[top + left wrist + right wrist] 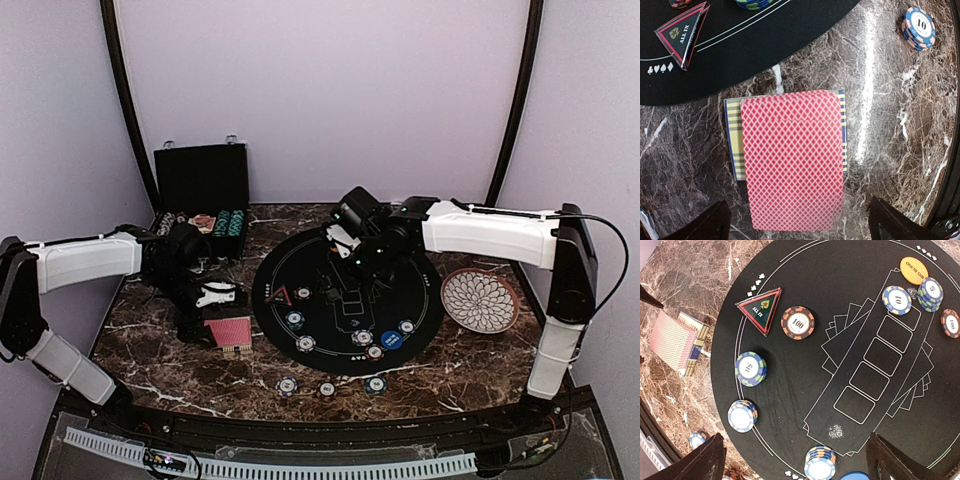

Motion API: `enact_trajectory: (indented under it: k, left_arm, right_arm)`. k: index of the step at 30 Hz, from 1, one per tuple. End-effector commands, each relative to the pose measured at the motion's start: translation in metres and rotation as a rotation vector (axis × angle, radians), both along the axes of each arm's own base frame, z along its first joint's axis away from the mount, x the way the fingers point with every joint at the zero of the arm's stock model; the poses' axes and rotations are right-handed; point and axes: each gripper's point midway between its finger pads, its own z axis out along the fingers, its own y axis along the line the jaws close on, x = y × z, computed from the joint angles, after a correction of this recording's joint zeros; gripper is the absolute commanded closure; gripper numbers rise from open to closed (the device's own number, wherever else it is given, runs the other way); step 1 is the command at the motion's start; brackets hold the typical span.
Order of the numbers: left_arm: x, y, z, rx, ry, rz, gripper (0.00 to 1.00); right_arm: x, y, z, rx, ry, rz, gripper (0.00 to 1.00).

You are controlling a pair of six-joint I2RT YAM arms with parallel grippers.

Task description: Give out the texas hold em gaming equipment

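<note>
A stack of red-backed playing cards (792,160) lies on a yellow plaid card box (734,145) on the marble, left of the black round mat (340,262). My left gripper (799,222) hovers just over the cards, jaws wide open on either side and empty; it also shows in the top view (215,297). My right gripper (797,457) is open and empty above the mat. Below it are chip stacks (750,368) (742,415) (820,464), a 100 chip (798,323), an orange big-blind button (914,267) and a blue button (392,340).
The open black case (202,185) stands at the back left with chips in it. A white petal plate (480,299) sits right of the mat. A red "ALL IN" triangle (760,308) lies on the mat's left. Three chips (327,389) lie on the marble in front of the mat.
</note>
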Motion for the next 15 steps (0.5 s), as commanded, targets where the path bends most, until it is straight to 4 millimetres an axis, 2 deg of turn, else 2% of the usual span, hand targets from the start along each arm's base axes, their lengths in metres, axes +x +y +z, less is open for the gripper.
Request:
enact_trajectory:
  k: [1, 15]
  left_arm:
    - [-0.011, 0.003, -0.010, 0.034, 0.050, -0.024, 0.01]
    - [-0.004, 0.002, -0.021, 0.066, 0.006, -0.022, 0.01]
  right_arm:
    - [0.003, 0.000, 0.018, 0.053, -0.029, -0.011, 0.01]
    - [0.001, -0.001, 0.017, 0.050, -0.022, -0.009, 0.02]
